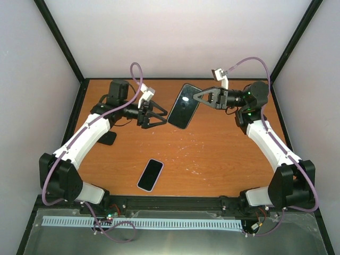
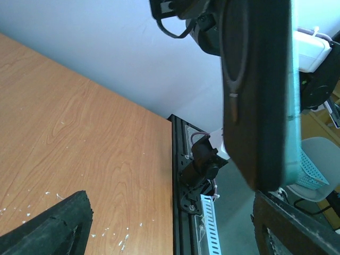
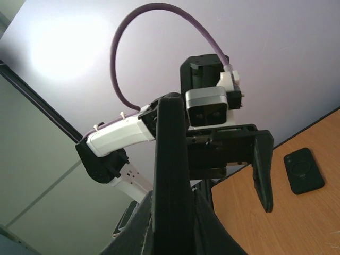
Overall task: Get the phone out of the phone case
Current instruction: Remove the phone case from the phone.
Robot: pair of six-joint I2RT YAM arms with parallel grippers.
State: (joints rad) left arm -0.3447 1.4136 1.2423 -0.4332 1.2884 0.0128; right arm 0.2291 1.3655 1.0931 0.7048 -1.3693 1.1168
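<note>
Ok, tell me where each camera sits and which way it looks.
Top external: above and behind both arms, looking down on them and the table.
Left wrist: on the left arm, looking through the open left end effector at the held phone.
Right wrist: on the right arm, looking along the phone in the right end effector toward the left arm.
Shared: all three see the held phone.

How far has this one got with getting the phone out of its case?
Done: the cased phone is up off the table, pinched at one edge by the right tool. In hand: the left tool is open beside its other edge, gripping nothing. Left: the separation itself; the left wrist view shows the dark case back with the phone apparently seated in it.
</note>
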